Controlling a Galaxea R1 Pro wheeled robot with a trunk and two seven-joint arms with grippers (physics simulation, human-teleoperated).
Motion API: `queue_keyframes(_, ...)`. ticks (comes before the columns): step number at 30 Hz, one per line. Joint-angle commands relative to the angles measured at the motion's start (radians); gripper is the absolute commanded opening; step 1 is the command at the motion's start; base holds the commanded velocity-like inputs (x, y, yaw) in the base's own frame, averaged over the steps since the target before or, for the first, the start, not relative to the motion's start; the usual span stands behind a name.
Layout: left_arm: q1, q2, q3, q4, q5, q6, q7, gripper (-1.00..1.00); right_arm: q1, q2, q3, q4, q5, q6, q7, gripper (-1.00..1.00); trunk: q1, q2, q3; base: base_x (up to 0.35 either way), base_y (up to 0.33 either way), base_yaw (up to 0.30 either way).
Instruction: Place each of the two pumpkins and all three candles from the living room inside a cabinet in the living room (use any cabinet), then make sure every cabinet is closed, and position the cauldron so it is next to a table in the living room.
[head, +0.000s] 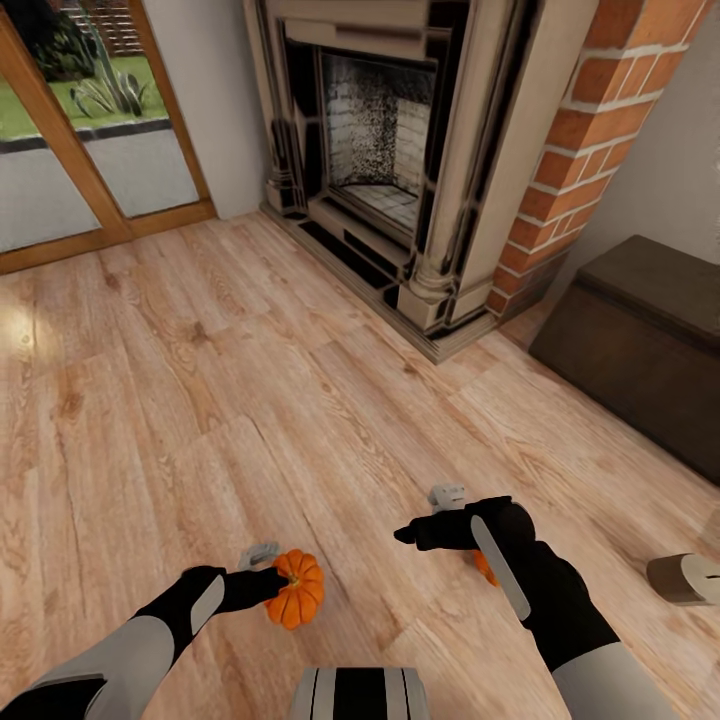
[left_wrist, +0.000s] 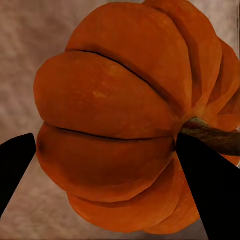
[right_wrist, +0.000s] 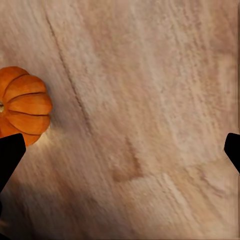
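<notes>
A: Where's the pumpkin (head: 295, 589)?

B: Pinched in the left pincer (left_wrist: 107, 150), held above the floor (head: 250, 400), well short of the fireplace (head: 375, 150).

A: And the grip?

B: Probably light, rigid and smooth-ribbed; across the belly beside the stem seems safest. The right pincer (right_wrist: 120, 150) is spread, a second pumpkin (right_wrist: 22, 105) beside it.

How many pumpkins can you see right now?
2: one pumpkin at the left tool, another pumpkin on the floor, mostly hidden behind the right arm.

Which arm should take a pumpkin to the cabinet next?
Left. The left end effector brackets a pumpkin; the right end effector is open over floor, the other pumpkin beside it.
</notes>
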Motion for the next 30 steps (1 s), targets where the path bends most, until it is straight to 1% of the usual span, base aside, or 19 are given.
queue_keyframes(1, 0.000, 0.000, 0.005, -0.002, 0.006, 0.010, 0.001, -1.00, -0.001, 0.000, 0.000, -0.001, 0.002, 0.003, 0.002, 1.00, -0.001, 0.000, 0.003, 0.000, 0.000, 0.000)
queue_keyframes(9, 0.000, 0.000, 0.006, -0.021, 0.009, 0.010, -0.005, -1.00, -0.001, -0.001, -0.005, -0.001, 0.002, 0.003, 0.001, 1.00, -0.004, 0.002, 0.034, 0.000, 0.000, 0.000)
queue_keyframes(10, 0.000, 0.001, 0.005, -0.022, 0.030, 0.010, -0.007, -1.00, -0.001, -0.001, -0.006, 0.000, 0.003, 0.003, 0.001, 1.00, -0.004, 0.002, 0.034, 0.000, 0.000, 0.000)
queue_keyframes(12, 0.000, 0.001, 0.005, -0.033, 0.046, 0.010, -0.010, -1.00, -0.001, 0.000, -0.006, 0.000, 0.003, 0.003, 0.001, 1.00, -0.004, 0.002, 0.034, 0.000, 0.000, -0.063)
queue_keyframes(16, 0.000, 0.001, 0.006, -0.083, 0.059, 0.012, -0.014, -1.00, -0.001, -0.001, -0.007, 0.000, 0.004, 0.003, 0.001, 1.00, -0.004, 0.002, 0.035, 0.000, 0.000, -0.209)
queue_keyframes(19, 0.000, 0.001, 0.005, -0.101, 0.062, 0.016, -0.018, -1.00, -0.001, -0.001, -0.007, 0.000, 0.004, 0.003, 0.000, 1.00, -0.004, 0.002, 0.036, 0.000, 0.000, -0.270)
queue_keyframes(25, 0.000, 0.003, 0.005, -0.125, 0.068, 0.062, -0.020, -1.00, -0.001, 0.000, -0.005, 0.000, 0.004, 0.003, 0.000, 1.00, -0.004, 0.002, 0.041, 0.000, 0.000, -0.269)
queue_keyframes(30, 0.000, 0.007, 0.005, -0.150, 0.101, 0.074, -0.020, -1.00, -0.001, 0.000, 0.000, 0.000, 0.004, 0.003, 0.000, 1.00, -0.004, 0.002, 0.047, 0.000, 0.000, -0.230)
